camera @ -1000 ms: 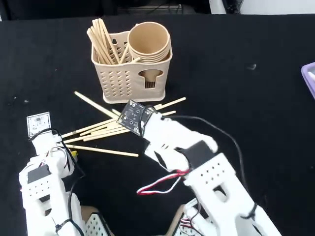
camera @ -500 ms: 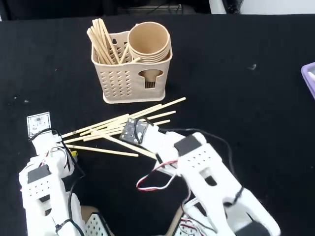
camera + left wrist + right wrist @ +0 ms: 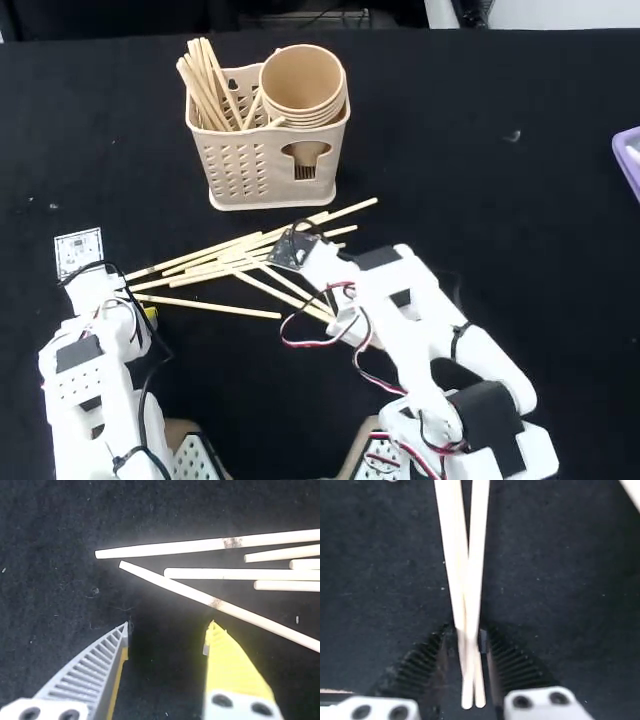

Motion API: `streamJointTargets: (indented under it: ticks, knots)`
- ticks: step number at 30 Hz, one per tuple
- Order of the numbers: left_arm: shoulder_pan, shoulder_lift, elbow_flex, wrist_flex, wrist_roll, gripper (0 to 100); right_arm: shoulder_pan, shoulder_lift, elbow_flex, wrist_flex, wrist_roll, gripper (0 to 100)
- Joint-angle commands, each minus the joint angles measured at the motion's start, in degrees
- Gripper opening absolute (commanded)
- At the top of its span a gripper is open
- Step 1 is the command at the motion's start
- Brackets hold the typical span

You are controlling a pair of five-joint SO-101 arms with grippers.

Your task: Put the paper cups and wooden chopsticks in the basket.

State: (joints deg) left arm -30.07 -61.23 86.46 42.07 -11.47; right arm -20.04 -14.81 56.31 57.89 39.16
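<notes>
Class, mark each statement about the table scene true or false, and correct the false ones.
1. The paper cups sit stacked inside the basket. True.
2. The right gripper is open and holds nothing. False: it is shut on two chopsticks.
3. The left gripper is open, with nothing between its fingers. True.
4. Every chopstick is in the basket. False: loose chopsticks lie on the table in front of it.
5. The basket lies tipped on its side. False: it stands upright.
</notes>
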Motion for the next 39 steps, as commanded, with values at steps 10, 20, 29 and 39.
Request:
streamJointTargets:
  ticks: [10, 20, 29, 39]
  knots:
    - [-0.22, -0.79, -0.40, -1.05, 0.00, 25, 0.97, 0.22, -9.98, 3.16, 0.62, 12.1]
    - [-0.22, -0.79, -0.31, -1.05, -0.09, 25, -2.20, 0.40, -6.02, -0.62, 0.18, 12.1]
    - [-0.22, -0.79, -0.22, -1.05, -0.18, 25, -4.22, 0.75, -2.86, -4.92, 0.18, 12.1]
    - [-0.22, -0.79, -0.22, -1.05, -0.18, 25, -4.22, 0.84, -2.24, -6.33, 1.67, 12.0]
